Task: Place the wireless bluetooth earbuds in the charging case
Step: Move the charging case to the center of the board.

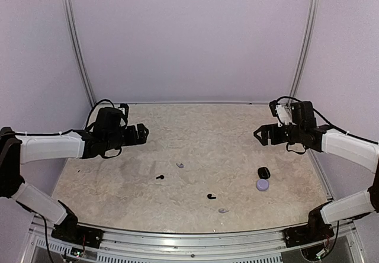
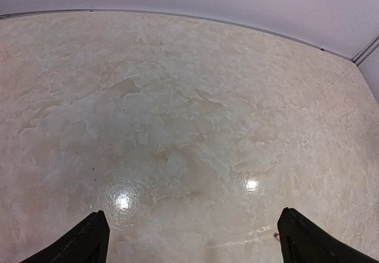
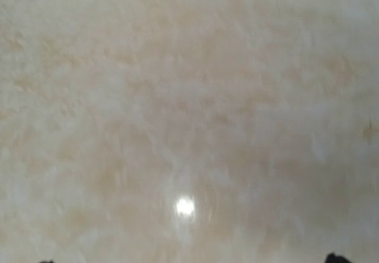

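left gripper point(image 1: 144, 134) and right gripper point(image 1: 257, 135) hang with jaws apart at the sides, probably leaving the 4 earbuds point(image 1: 160, 176) unobstructed.

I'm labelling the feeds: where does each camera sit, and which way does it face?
Top external: above and behind the bases, looking down the table; both arms, left gripper, right gripper show.
Left wrist: on the left wrist, angled down at bare table and a wall; its spread fingertips show.
Right wrist: close over blurred table; only fingertip slivers show.
Shared: all three see the mottled table.
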{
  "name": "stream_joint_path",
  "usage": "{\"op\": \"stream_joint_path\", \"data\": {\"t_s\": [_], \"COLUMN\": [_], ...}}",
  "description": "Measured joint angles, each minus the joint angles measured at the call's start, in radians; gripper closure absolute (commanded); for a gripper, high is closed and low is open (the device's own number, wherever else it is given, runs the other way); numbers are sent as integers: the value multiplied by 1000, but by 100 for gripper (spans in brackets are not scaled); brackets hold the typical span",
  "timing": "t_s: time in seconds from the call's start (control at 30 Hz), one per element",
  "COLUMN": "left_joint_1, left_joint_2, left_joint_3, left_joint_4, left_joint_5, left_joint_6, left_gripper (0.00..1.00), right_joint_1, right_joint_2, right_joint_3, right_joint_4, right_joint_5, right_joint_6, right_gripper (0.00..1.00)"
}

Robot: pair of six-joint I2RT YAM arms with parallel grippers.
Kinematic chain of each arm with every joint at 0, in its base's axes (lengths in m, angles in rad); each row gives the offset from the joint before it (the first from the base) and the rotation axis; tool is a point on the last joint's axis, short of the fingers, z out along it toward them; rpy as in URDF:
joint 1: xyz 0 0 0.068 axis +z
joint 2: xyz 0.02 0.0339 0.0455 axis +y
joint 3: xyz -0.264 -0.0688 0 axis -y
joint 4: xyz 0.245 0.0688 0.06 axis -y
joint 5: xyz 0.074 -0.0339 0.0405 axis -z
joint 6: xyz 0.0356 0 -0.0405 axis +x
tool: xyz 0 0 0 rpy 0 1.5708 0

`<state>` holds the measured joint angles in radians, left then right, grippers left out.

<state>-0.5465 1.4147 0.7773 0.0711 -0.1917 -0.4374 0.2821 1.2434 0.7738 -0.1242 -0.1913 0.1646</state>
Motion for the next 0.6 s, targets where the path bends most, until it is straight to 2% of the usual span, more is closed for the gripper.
{"op": "stream_joint_path", "data": {"t_s": [0.3,0.6], "left_joint_1": [-2,-5], "left_joint_2": [11,39], "left_joint_3": [14,28], "left_joint_4": [29,34], "left_joint_5": [29,39], "left_joint_6": [19,37], "left_gripper": [1,1], "right_joint_1": [87,95], "right_joint_2": [49,157], "right_joint_3": [4,13], "right_joint_4": [-231,-370], "right_joint_5": [93,138], "right_joint_6": [93,116], "right_gripper": [17,30]}}
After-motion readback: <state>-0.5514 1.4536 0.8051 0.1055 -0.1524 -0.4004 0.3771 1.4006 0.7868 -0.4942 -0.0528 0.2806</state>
